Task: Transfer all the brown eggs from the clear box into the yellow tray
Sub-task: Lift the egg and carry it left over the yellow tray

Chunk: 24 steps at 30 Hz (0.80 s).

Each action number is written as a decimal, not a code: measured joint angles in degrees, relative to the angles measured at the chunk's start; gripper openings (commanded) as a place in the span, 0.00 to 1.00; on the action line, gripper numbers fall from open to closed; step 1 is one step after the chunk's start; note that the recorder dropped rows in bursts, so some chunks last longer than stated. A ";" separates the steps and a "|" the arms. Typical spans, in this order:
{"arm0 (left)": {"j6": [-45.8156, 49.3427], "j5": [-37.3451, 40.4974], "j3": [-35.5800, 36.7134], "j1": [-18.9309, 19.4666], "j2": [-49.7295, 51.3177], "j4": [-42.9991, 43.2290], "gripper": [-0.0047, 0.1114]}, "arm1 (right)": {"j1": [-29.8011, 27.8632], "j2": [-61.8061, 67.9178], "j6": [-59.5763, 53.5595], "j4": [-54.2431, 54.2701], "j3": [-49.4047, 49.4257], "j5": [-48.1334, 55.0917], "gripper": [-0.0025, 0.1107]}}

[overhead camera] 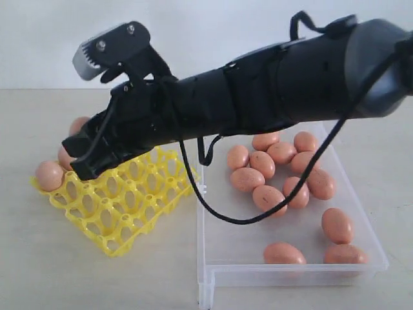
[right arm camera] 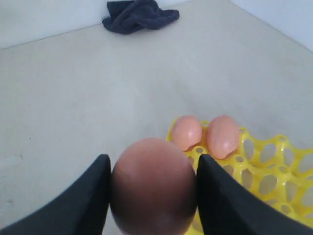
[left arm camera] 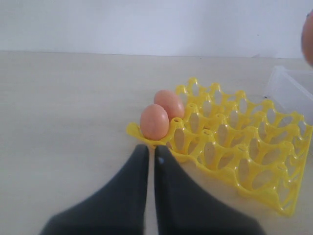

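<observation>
Right pincer (right arm camera: pixel 152 169) clamped on one brown egg (right arm camera: pixel 152 198), held above the yellow tray (overhead camera: pixel 132 216) near two seated eggs (right arm camera: pixel 187 132) at its corner. Left pincer (left arm camera: pixel 151 169) closed, empty, well away from the tray. Loose eggs (overhead camera: pixel 269 198) lie in the clear box (overhead camera: pixel 290 270).

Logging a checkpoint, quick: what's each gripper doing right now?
Left gripper: shut, holding nothing.
Right gripper: closed on a brown egg.
</observation>
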 measured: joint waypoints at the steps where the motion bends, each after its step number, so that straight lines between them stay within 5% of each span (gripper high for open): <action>1: 0.00 0.00 0.00 0.00 0.00 0.00 0.08 | 0.05 1.89 -0.81 0.39 -0.56 0.46 0.02; 5: 0.00 0.00 0.00 0.00 0.00 0.00 0.08 | 0.14 8.37 0.26 0.90 -7.48 4.68 0.02; 14: 0.00 0.00 0.00 0.00 0.00 0.00 0.08 | 0.14 17.80 24.19 1.07 -31.25 5.70 0.02; 20: 0.00 0.00 0.00 0.00 0.00 0.00 0.08 | 2.55 18.05 15.58 1.45 -41.67 10.99 0.02; 22: 0.00 0.00 0.00 0.00 0.00 0.00 0.08 | 5.01 18.05 7.66 -3.63 -42.93 12.82 0.02; 24: 0.00 0.00 0.00 0.00 0.00 0.00 0.08 | 8.52 17.93 8.05 -22.89 -43.16 11.00 0.02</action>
